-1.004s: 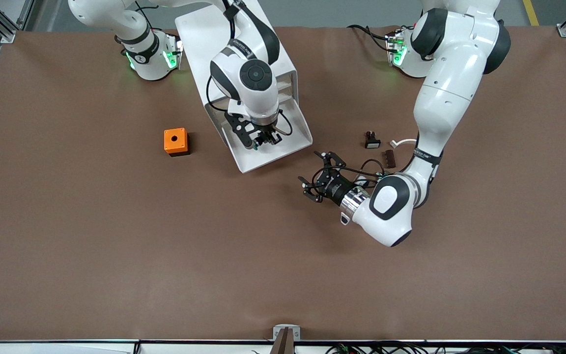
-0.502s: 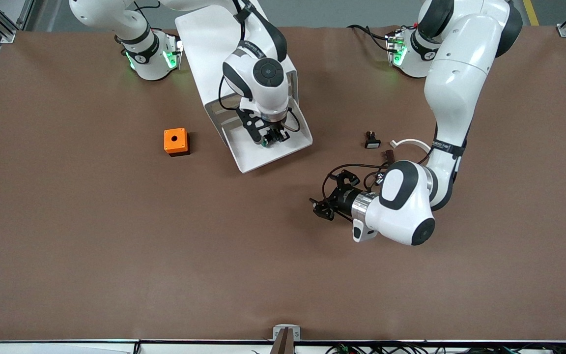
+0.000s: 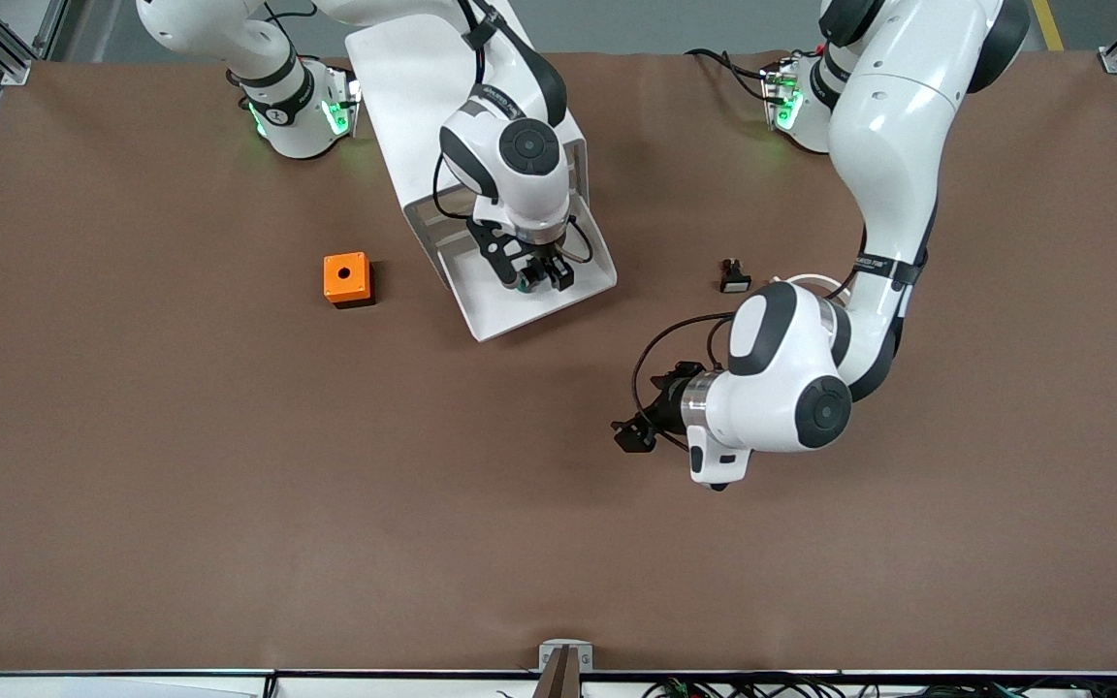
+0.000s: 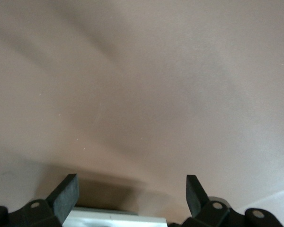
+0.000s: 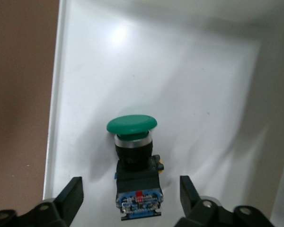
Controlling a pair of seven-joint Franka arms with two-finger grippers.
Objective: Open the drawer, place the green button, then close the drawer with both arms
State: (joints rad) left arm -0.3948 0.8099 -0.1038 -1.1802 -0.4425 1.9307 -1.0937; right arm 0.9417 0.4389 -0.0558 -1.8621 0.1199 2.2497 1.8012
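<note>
1. Two white jointed arms are at the brown table (image 3: 180,465), and both black two-finger grippers have their fingers spread wide with nothing pinched.
2. First up, the right gripper (image 3: 541,276) hangs low over the pulled-out shallow white tray drawer (image 3: 520,305), which sticks out of the tall white round-edged cabinet (image 3: 423,87) toward the front camera.
3. Its wrist view shows the tiny push-button with a round green cap and black-and-blue body (image 5: 135,168) lying on the drawer's white floor (image 5: 194,94), right between the two black fingers (image 5: 72,194) but with clear gaps on both sides, so neither finger touches it.
4. From the front, only a speck of green (image 3: 524,284) peeks out under that gripper, inside the tray.
5. Over to the left gripper (image 3: 638,427): it's above bare table, nearer the front camera than the drawer and toward the left arm's end.
6. In its wrist view you just get plain brown tabletop (image 4: 146,85) past the two spread fingers (image 4: 66,194), with some pale surface at the frame edge that I can't identify.
7. Other bits: an orange cube with a round hole on top (image 3: 346,278) sits on the table beside the cabinet, toward the right arm's end.
8. Then a small black part with a white face (image 3: 734,277) lies toward the left arm's end, just beside the left arm's elbow.
</note>
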